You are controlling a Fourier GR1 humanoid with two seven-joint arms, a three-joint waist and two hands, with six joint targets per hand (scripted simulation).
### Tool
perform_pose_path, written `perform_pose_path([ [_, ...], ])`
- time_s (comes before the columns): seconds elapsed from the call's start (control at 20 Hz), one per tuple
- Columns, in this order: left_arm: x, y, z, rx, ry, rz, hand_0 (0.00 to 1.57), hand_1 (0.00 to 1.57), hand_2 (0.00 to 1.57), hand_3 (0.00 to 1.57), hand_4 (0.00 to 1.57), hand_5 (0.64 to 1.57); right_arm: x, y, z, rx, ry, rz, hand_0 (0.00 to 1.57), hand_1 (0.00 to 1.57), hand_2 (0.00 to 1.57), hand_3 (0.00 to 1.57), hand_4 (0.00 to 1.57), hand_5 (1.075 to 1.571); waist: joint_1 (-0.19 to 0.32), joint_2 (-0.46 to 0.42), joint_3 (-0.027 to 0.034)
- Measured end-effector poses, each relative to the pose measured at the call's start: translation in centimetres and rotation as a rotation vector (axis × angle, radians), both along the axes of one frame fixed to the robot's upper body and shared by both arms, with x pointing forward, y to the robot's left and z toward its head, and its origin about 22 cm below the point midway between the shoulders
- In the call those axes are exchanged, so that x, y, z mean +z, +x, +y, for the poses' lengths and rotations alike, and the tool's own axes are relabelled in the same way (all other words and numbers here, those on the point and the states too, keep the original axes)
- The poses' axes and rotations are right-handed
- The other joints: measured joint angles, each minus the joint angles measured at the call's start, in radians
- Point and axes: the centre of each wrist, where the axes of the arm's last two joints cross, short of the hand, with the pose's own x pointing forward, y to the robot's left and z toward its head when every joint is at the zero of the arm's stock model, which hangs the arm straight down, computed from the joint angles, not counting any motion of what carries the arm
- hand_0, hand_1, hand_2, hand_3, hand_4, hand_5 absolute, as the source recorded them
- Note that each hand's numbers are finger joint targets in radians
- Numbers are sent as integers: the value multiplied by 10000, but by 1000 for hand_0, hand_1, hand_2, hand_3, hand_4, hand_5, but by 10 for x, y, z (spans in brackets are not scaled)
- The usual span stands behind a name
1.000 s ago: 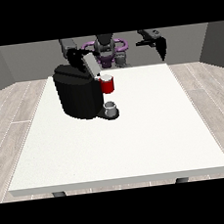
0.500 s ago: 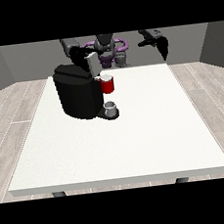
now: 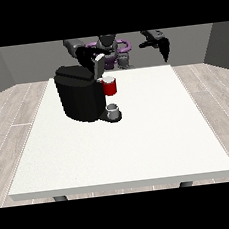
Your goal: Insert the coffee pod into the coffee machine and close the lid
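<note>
Fingers: hand at view's left [image 3: 86, 55] sits upper centre-left, right behind the lid [image 3: 100, 66]; finger shape can't be told, too small and dark on dark. Hand at view's right [image 3: 163, 48] hangs upper right, fingers pointing down, look relaxed, holding nothing.
Pod: no separate pod visible anywhere on the table [image 3: 154, 132]; probably already in the machine, but that is a guess. The red part [image 3: 110, 87] on the machine front is not clearly a pod.
Machine: black coffee machine [image 3: 79, 93] upper left of centre on the table, grey cup [image 3: 114, 110] at its base.
Lid: grey flap tilted up at the machine's top right, not flat, so not closed.
Progress: insertion likely done; lid closing left, seems under way.
Change: hand at view's left has moved further right with the lid than in the earlier frames; hand at view's right stays raised off the table, fingers drooping about the same.
Risk: lid may not latch fully, can't judge from here.
</note>
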Motion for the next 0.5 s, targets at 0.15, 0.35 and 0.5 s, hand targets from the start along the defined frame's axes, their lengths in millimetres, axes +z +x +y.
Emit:
perform_pose_path([
  [0.15,3,0,-5,-107,-67,-269,0,0,0,0,145,1571,4,0,12,462,-359,-569,0,0,0,0,30,1571,154,-27,-56],
  [0.35,-8,-7,-10,-92,-233,-253,0,0,0,0,192,1571,-2,-7,32,1415,-413,-972,0,0,0,0,259,1571,-48,-360,-94],
  [0.5,-21,-15,-8,58,-281,-51,0,0,0,0,192,1571,-22,-22,47,2037,-50,-1030,0,0,0,0,269,1571,-280,-709,-105],
])
